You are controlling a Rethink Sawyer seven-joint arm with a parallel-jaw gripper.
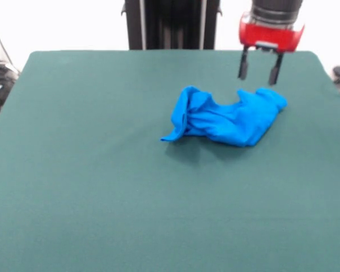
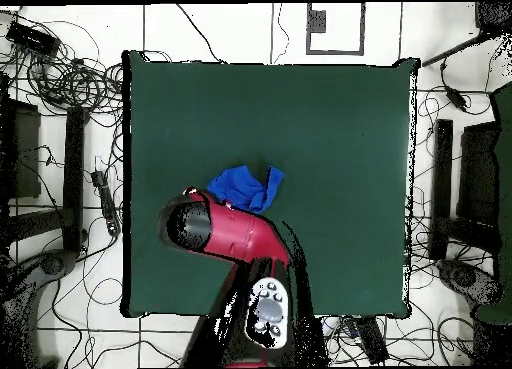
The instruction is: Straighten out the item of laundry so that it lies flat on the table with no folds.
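One crumpled T-shirt [image 1: 226,118] under pincer [image 1: 259,75]

White tiled floor [image 2: 340,15] strewn with tangled black cables [image 2: 70,80]; dark equipment stands [image 2: 440,185] flank both sides.

Green table [image 1: 73,187] bears a crumpled blue shirt [image 1: 226,119].

Item of laundry [image 1: 229,119]: soft bright blue knit cloth, matt, rumpled into folds. Table [image 1: 102,187]: covered in dark green felt-like cloth, matt and even, slightly napped. Gripper [image 1: 259,72]: dark, hard-looking fingers [image 1: 243,67] of matt finish beneath a glossy red plastic-looking collar; arm [image 2: 235,235] shell smooth, glossy red and black.
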